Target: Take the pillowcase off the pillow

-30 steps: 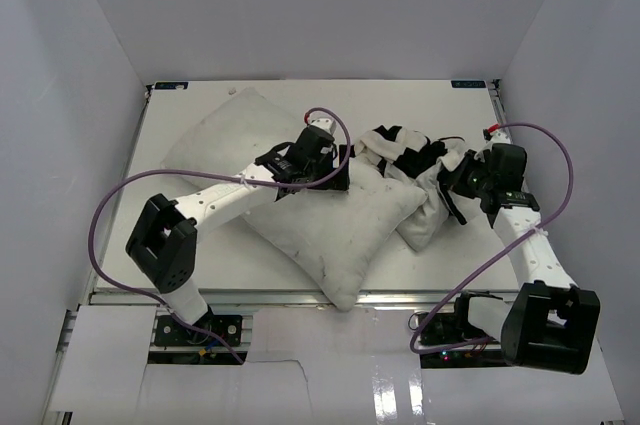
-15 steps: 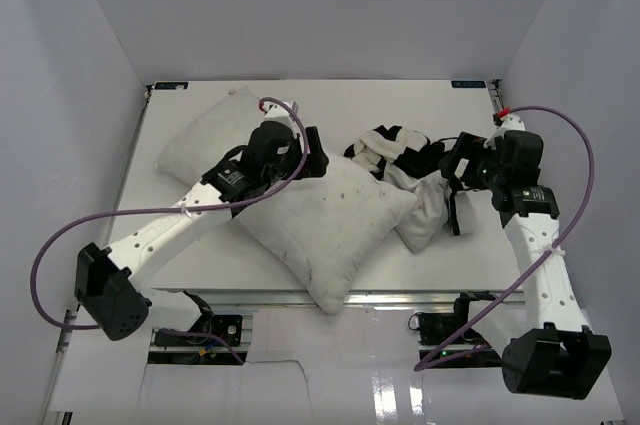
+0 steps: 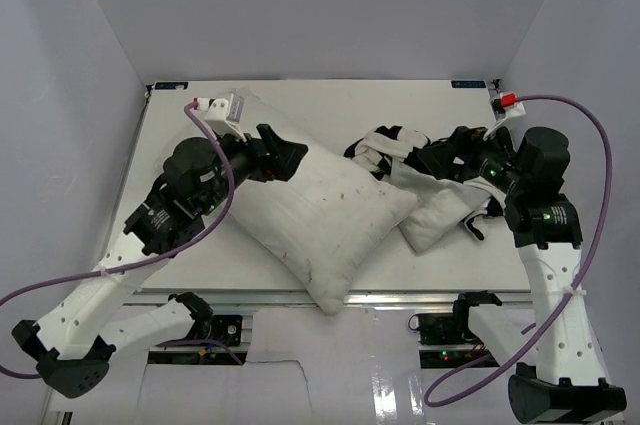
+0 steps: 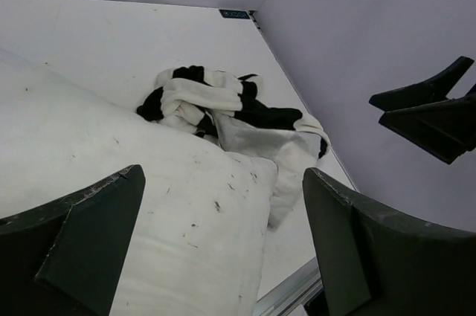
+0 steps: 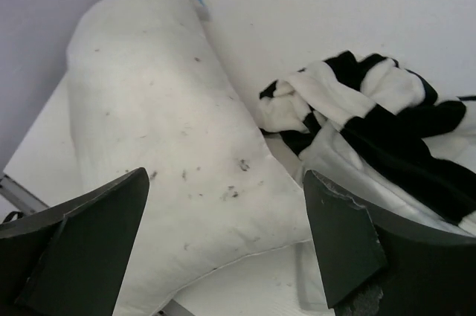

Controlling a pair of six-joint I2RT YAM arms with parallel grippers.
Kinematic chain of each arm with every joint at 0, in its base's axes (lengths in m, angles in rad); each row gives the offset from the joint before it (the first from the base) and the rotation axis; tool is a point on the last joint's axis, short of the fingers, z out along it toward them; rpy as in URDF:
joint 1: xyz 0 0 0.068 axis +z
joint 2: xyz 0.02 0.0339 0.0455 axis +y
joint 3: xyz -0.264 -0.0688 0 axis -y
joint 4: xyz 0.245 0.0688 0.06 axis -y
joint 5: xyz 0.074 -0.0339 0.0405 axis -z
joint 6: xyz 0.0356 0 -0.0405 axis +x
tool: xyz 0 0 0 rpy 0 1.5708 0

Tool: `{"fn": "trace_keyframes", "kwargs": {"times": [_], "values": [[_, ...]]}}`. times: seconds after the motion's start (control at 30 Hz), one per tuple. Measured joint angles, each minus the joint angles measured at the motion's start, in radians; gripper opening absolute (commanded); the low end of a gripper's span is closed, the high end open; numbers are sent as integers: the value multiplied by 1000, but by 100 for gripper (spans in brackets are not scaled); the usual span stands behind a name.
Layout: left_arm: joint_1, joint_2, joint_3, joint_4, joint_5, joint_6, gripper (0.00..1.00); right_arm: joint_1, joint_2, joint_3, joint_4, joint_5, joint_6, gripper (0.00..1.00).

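Pillow (image 3: 325, 225) lies bare on the worktop (image 3: 340, 105) in the top view, its long axis running diagonally from far left to the near edge (the near corner pokes past it). The cover (image 3: 410, 150) sits crumpled against the pillow's right corner, touching it, so the stripping looks done. The left hand (image 3: 288, 157) hovers over the pillow's far-left end. The right hand (image 3: 445, 157) hangs above the cover and is the nearer of the two to it. Half a second ago both arms were lower; now they have risen.

Left wrist view: fingers spread wide with nothing between them, pillow below, cover beyond.

Right wrist view: fingers likewise wide and empty. The pillow stretches away on the left and the cover lies just beside it on the right.
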Motion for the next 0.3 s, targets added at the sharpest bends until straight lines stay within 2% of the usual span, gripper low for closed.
{"fn": "trace_keyframes", "kwargs": {"times": [0.3], "values": [[0, -98, -61, 40, 124, 21, 98, 1, -60, -6, 67, -131, 32, 90]]}}
